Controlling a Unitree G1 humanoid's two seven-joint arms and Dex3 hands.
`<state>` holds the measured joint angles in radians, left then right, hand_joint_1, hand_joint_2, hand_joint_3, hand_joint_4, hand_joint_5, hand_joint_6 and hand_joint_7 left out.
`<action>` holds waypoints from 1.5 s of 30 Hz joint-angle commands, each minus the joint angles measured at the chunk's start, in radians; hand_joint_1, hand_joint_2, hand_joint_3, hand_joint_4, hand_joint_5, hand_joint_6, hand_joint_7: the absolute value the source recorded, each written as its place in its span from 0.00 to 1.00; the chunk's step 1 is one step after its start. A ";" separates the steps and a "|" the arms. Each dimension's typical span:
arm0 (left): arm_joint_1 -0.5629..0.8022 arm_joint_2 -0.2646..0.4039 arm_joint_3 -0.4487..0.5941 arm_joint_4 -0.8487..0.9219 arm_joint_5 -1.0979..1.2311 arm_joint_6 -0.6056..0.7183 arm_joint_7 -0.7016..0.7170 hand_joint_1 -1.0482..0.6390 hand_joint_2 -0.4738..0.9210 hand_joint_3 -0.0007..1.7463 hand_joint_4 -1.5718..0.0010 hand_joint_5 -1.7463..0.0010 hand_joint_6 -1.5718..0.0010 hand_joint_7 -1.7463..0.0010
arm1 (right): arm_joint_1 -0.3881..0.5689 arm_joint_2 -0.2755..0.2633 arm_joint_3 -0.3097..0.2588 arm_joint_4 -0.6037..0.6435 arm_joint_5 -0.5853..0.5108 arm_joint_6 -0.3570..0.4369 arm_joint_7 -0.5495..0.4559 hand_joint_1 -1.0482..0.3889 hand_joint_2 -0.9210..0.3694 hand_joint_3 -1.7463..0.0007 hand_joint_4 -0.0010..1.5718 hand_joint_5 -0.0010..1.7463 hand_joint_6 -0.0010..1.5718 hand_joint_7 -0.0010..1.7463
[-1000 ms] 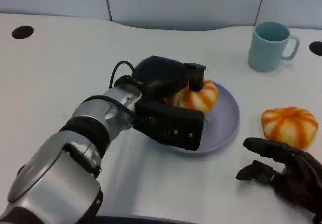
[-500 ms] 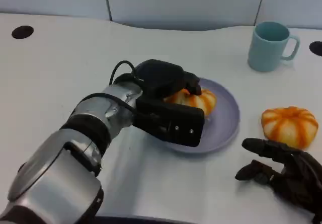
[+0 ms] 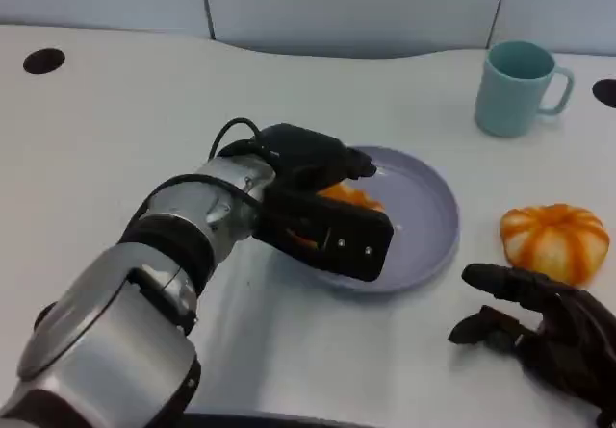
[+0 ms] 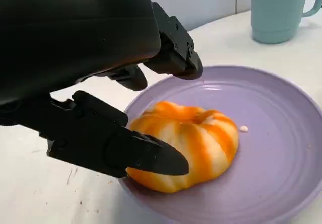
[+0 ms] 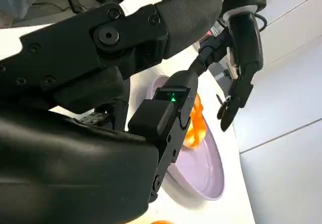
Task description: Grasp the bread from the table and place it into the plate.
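An orange-and-white striped bread [image 3: 348,195] lies on the purple plate [image 3: 423,207], half hidden behind my left hand [image 3: 313,183]. In the left wrist view the bread [image 4: 193,143] rests flat on the plate [image 4: 282,133]. My left hand [image 4: 100,58] has its fingers spread: the upper fingers [image 4: 173,53] are lifted clear of the bread and the lower one lies against its near side. A second striped bread [image 3: 555,240] sits on the table right of the plate. My right hand [image 3: 549,337] rests near it with its fingers apart, holding nothing.
A teal mug [image 3: 515,87] stands behind the plate at the back right. A dark hole [image 3: 43,61] marks the far left of the white table. The right wrist view shows the plate [image 5: 201,173] beyond my right hand's fingers.
My left hand has come down and drawn back to the left, setting the bread on the plate and loosening its fingers from it. The right hand has stayed put.
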<state>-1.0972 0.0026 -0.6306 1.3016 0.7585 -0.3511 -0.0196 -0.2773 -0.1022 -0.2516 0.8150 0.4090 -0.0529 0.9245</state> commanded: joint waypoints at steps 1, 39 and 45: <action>-0.034 0.008 0.011 0.002 -0.017 0.005 -0.037 0.09 1.00 0.13 0.97 0.77 0.83 1.00 | 0.019 -0.005 -0.001 0.012 0.005 0.020 -0.002 0.47 0.00 0.92 0.33 0.63 0.60 0.01; 0.179 0.170 0.496 -0.107 -0.595 -0.255 -0.502 0.12 1.00 0.18 0.98 0.76 0.86 1.00 | 0.000 -0.015 -0.005 0.047 -0.007 0.002 -0.021 0.44 0.00 0.95 0.36 0.63 0.62 0.02; 0.250 0.168 0.622 -0.148 -0.769 -0.221 -0.659 0.13 1.00 0.21 0.98 0.79 0.86 1.00 | 0.002 -0.014 -0.008 0.047 -0.005 -0.001 -0.017 0.45 0.00 0.95 0.37 0.63 0.62 0.01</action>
<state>-0.8724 0.1558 -0.0522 1.1798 0.0482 -0.5967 -0.6240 -0.2938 -0.1048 -0.2578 0.8450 0.4092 -0.0613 0.9188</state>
